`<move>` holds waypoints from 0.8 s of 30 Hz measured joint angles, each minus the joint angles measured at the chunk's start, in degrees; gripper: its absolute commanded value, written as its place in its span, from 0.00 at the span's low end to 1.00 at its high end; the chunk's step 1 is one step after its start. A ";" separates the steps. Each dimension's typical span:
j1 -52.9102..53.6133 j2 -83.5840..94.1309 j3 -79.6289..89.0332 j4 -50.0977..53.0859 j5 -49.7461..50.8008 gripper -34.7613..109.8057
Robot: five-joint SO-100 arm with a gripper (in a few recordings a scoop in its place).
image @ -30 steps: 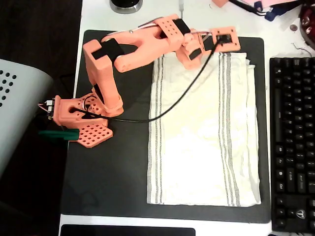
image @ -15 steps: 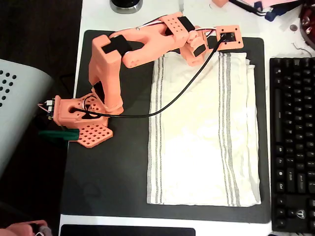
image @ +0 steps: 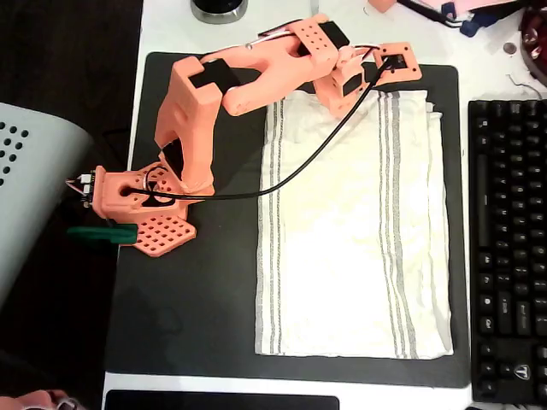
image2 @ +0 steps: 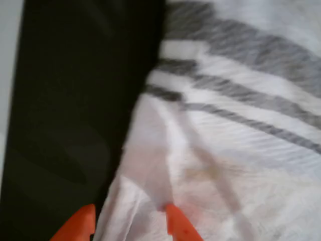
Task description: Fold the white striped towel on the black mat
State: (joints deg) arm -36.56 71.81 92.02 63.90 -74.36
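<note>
In the overhead view, the towel [image: 352,224] lies flat on the mat [image: 205,290], in its right half. The orange arm [image: 248,77] reaches over the top of the mat, and the gripper [image: 346,85] is above the towel's top edge. A black cable [image: 291,175] runs from the wrist across the towel to the arm base. A keyboard [image: 508,248] lies on the tabletop [image: 282,26], to the right of the mat.

In the wrist view, the jaws are open, and the two orange fingertips [image2: 178,223] stand one on each side of the towel's edge [image2: 225,150]. The left tip is over the mat [image2: 75,100], the right tip on the cloth. The picture is blurred, so the cloth between them is perhaps a little raised.
</note>
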 measured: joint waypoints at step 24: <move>-0.18 -12.92 -13.62 3.96 -10.55 0.34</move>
State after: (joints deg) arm -36.74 58.89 78.40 67.85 -84.90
